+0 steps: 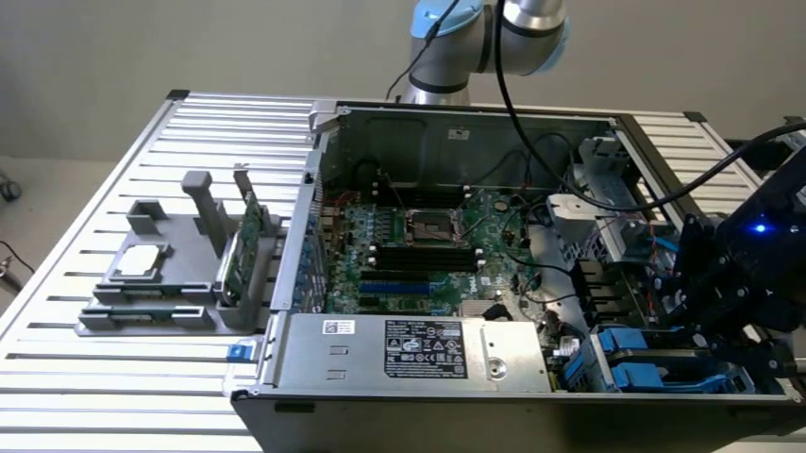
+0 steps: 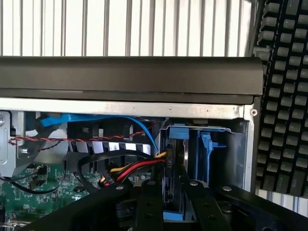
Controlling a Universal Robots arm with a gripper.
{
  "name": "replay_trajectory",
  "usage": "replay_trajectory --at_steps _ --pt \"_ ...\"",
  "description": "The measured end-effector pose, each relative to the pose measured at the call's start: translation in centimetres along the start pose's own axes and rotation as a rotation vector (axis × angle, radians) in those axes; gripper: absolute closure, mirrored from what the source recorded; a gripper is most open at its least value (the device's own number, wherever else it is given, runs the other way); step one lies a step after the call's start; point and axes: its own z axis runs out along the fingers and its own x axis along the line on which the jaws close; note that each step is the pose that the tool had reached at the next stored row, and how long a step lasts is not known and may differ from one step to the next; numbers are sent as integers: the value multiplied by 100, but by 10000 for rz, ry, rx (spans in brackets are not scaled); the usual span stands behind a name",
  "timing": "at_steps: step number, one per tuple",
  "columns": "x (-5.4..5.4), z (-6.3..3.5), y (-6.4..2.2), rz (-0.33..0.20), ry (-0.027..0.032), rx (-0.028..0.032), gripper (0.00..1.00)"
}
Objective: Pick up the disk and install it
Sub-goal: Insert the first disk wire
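Inside open black computer case, black gripper loosely straddling blue-framed disk; grip cannot be told.

power supply labels, print illegible

Silver arm, pale-blue joint caps, black cable; black pincer, blue light.

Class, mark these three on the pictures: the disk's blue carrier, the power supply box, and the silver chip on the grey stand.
disk's blue carrier (image 2: 204, 156): wrist view, upright blue plastic side.
power supply box (image 1: 416, 347): exterior view, its label.
silver chip (image 1: 140, 260): exterior view, top face.
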Motion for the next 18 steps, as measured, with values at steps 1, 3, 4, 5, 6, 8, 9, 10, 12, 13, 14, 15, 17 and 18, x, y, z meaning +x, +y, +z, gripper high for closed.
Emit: replay_trajectory --at_steps 1,3,4,5,6,8,9,10,12,13,14,15,17,18 --pt "1 -12 1 0 1 1 75" --pt "5 -56 3 1 0 1 75" --pt "8 -76 4 0 0 1 75" --pt "9 -91 2 0 1 1 75" --pt "10 -101 -5 1 1 1 75" --pt "12 -111 -43 0 2 2 75" --pt "13 -115 -73 0 3 2 75" --pt "14 -119 -105 -1 1 1 75" --pt "16 -126 -173 0 2 1 75" --pt "16 -129 -208 2 3 1 75" --pt "17 -131 -234 1 3 1 75" --pt "18 -134 -254 0 2 2 75" --pt "17 -134 -263 0 3 1 75" --pt "17 -134 -264 1 5 1 75"
